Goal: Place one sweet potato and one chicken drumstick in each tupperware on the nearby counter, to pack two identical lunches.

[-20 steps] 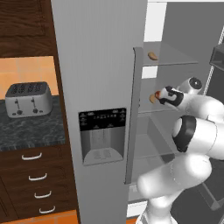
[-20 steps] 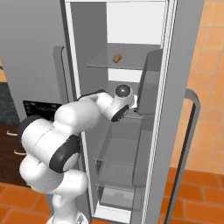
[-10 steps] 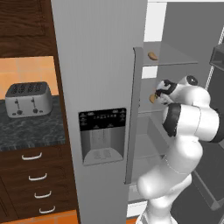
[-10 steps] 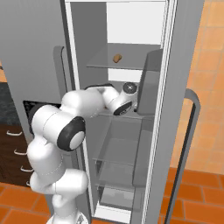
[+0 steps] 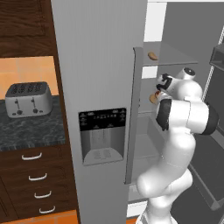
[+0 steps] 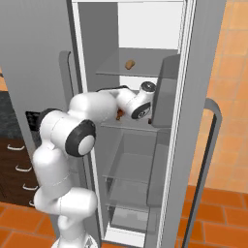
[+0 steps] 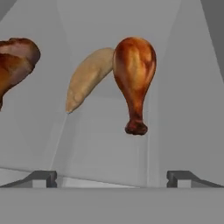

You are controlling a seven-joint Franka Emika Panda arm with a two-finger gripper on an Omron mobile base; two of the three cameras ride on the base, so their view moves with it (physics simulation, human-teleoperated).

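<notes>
In the hand view a red-brown chicken drumstick lies on the fridge's middle shelf, thick end away from me. A tan sweet potato leans against its left side. A second drumstick sits at the left edge. My gripper is open and empty, short of the central drumstick, its fingertips set wide. From the base, my hand reaches into the open fridge at that shelf, beside the food. Another sweet potato rests on the shelf above. The tupperware is out of view.
The shut left fridge door with its dispenser stands left of my arm. The open right door hangs at the right. A toaster sits on the marbled counter above dark drawers.
My arm has folded upright, its elbow swinging up and in toward the fridge. The hand has stayed at the middle shelf with its jaws open. The food has not moved.
</notes>
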